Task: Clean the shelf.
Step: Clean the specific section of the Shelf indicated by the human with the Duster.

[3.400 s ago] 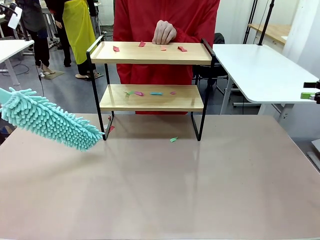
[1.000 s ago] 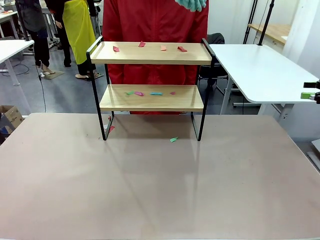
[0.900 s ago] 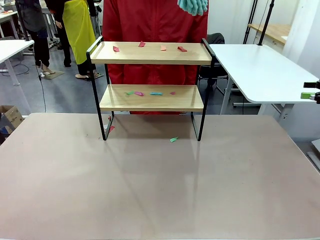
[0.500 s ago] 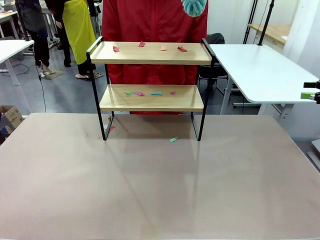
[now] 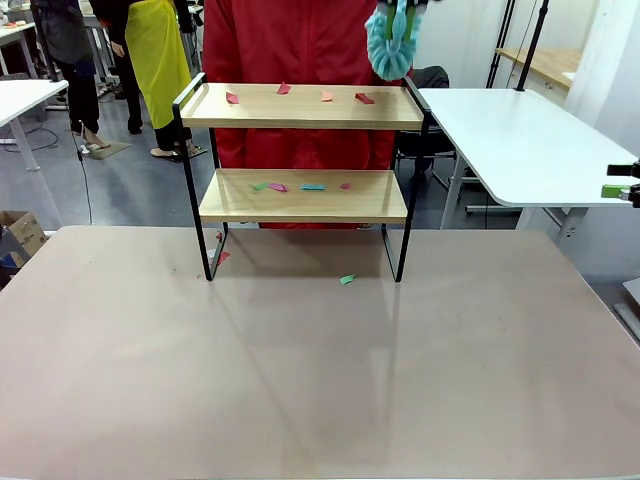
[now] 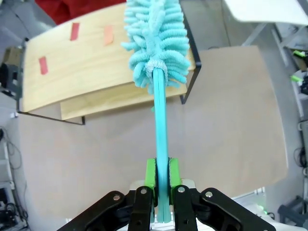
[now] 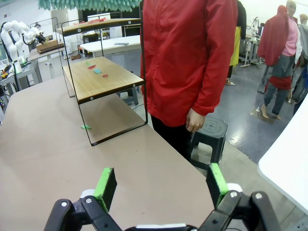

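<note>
Shelf [image 6: 82,67] below the left gripper [image 6: 162,174] — duster [image 6: 155,36] over top board's end

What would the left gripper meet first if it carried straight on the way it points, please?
Likely the shelf, its top board near the right end, reached first by the duster the left gripper holds; depth unclear.

The table [image 5: 320,400] lies bare from my edge to the shelf [image 5: 300,112], save a green scrap [image 5: 347,279] near its right leg and a red one by its left leg, so I can pass freely there. The duster [image 5: 390,45] clamped in my left gripper [image 6: 162,173] hangs over the top board's right end, near the right rail [image 5: 416,95]. That rail and the left rail [image 5: 188,92] wall the board's ends. The gap between the boards opens toward me. A person [image 5: 300,40] close behind blocks the far side.
</note>
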Controlling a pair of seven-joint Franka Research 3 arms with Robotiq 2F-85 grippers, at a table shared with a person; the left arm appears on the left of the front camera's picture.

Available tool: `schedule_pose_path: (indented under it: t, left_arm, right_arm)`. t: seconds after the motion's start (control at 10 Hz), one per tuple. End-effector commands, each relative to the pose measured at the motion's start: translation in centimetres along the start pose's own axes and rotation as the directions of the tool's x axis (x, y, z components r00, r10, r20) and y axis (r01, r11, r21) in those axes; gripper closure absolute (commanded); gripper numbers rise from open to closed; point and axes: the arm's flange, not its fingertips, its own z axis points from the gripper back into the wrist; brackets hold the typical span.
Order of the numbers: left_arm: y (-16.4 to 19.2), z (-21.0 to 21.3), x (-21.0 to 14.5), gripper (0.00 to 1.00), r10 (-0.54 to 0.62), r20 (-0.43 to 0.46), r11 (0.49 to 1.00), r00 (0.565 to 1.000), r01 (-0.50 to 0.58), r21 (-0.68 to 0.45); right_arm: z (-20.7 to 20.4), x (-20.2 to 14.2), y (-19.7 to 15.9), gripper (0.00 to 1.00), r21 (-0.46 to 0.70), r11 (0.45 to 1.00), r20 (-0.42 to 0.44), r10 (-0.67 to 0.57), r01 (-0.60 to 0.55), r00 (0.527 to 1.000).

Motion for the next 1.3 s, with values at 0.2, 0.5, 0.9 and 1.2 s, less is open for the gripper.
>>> schedule_pose_path:
  t: [0.2, 0.5, 0.9, 1.2]
  left_arm:
    - [-0.8, -2.6, -1.5, 0.87, -0.013, -0.031, 0.999, 0.999, 0.014, 0.03]
    - [-0.5, -4.4, -1.7, 0.87, -0.031, -0.121, 0.999, 0.992, 0.036, 0.038]
    - [-1.2, -4.9, -1.6, 0.87, -0.031, -0.117, 0.999, 0.993, 0.035, 0.034]
    - [0.0, -6.2, -0.4, 0.87, -0.04, -0.215, 0.996, 0.976, 0.056, 0.065]
  right_arm:
    - [-0.1, 0.3, 0.0, 0.0, 0.001, 1.0, 0.002, 0.006, -0.006, 1.0]
    - [-0.1, 0.3, 0.0, 0.0, 0.001, 1.0, 0.002, 0.006, -0.006, 1.0]
    - [-0.1, 0.3, 0.0, 0.0, 0.001, 1.0, 0.002, 0.006, -0.006, 1.0]
    - [-0.1, 0.3, 0.0, 0.0, 0.001, 1.0, 0.002, 0.006, -0.006, 1.0]
